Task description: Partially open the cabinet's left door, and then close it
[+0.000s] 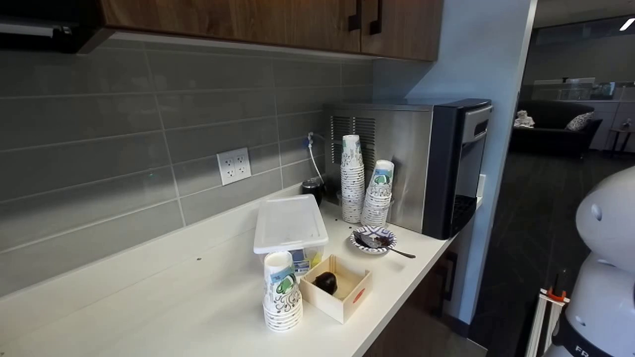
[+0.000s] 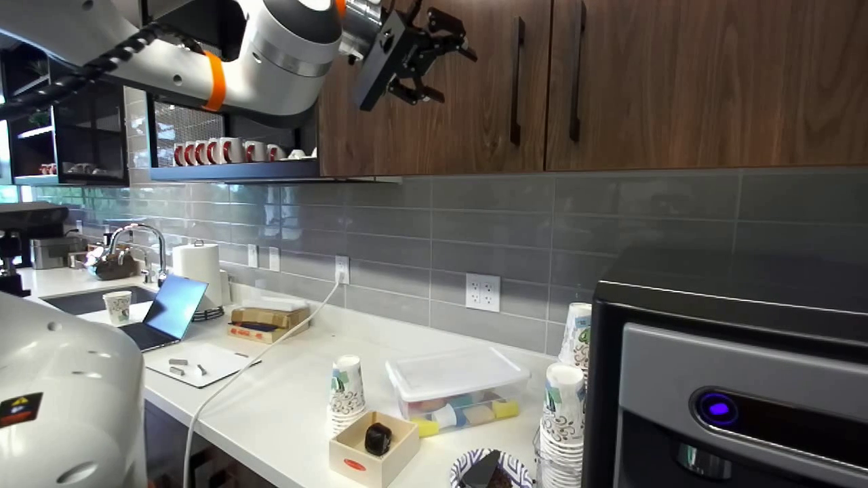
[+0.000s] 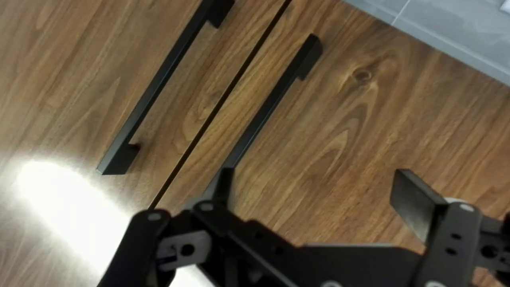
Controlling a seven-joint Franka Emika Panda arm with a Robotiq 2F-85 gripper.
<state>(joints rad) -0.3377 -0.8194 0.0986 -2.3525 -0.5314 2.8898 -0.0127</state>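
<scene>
The brown wooden cabinet (image 1: 407, 34) shows in both exterior views. Its left door (image 2: 468, 129) appears flush with the right door (image 2: 692, 88). The left door also shows in an exterior view (image 1: 223, 20) and fills the right of the wrist view (image 3: 326, 131). Its black bar handle (image 2: 517, 81) stands at its right edge. My gripper (image 2: 454, 76) is open and empty in front of the left door, left of that handle. In the wrist view the gripper (image 3: 318, 195) has one finger overlapping the handle's lower end (image 3: 275, 99); contact cannot be told.
The right door's handle (image 3: 163, 87) runs parallel close by. Below is a counter (image 2: 285, 400) with a plastic bin (image 2: 458, 386), a wooden box (image 2: 400, 454), stacked paper cups (image 2: 347, 393) and a bowl (image 1: 373, 248). An ice machine (image 1: 382, 148) stands at the counter's end.
</scene>
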